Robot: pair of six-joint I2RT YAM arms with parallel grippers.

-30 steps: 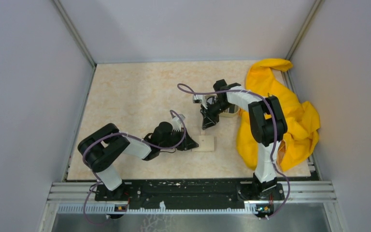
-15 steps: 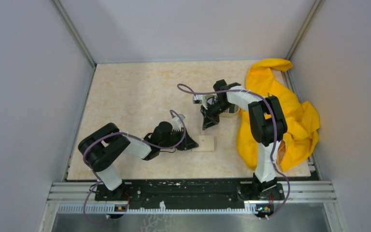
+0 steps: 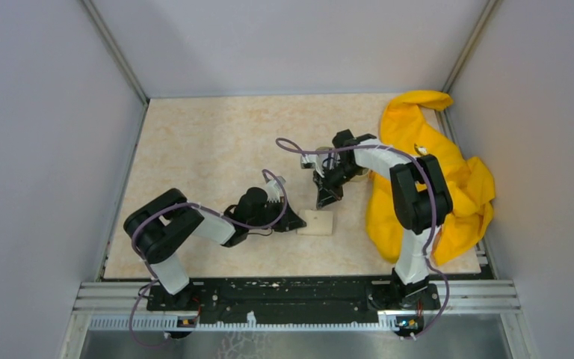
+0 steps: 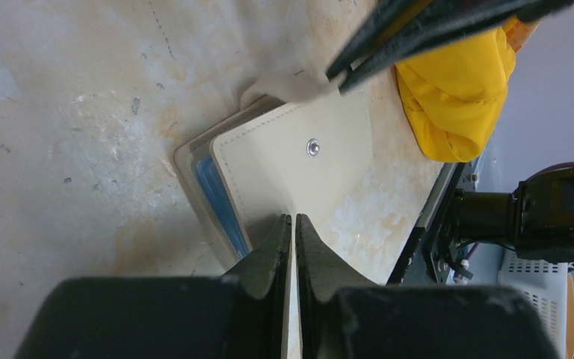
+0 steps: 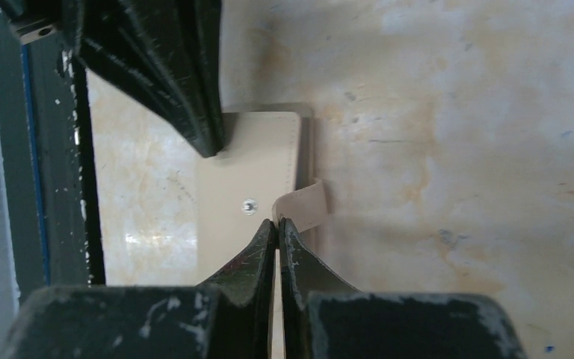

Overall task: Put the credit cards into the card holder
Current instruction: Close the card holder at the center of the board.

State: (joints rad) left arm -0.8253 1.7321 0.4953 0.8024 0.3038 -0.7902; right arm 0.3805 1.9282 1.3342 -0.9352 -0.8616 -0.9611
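Observation:
The tan card holder [image 3: 318, 222] lies on the table between the arms. In the left wrist view the card holder [image 4: 306, 172] shows its snap button [image 4: 313, 146] and a light blue inside edge [image 4: 220, 198]. My left gripper [image 4: 293, 218] is shut on the left edge of its top flap; it also shows in the top view [image 3: 297, 222]. My right gripper [image 5: 277, 221] is shut on the tip of the holder's curled closing strap [image 5: 304, 205], at the holder's far edge, and it also shows in the top view [image 3: 324, 200]. No credit cards show.
A big yellow cloth [image 3: 441, 176] lies heaped at the right, close behind the right arm. A small beige dish [image 3: 357, 174] is partly hidden under the right forearm. Grey walls close the table on three sides. The black base rail [image 3: 291, 292] runs along the near edge.
My right gripper has moved a little nearer, to the holder's far edge. The left gripper and the holder have stayed put.

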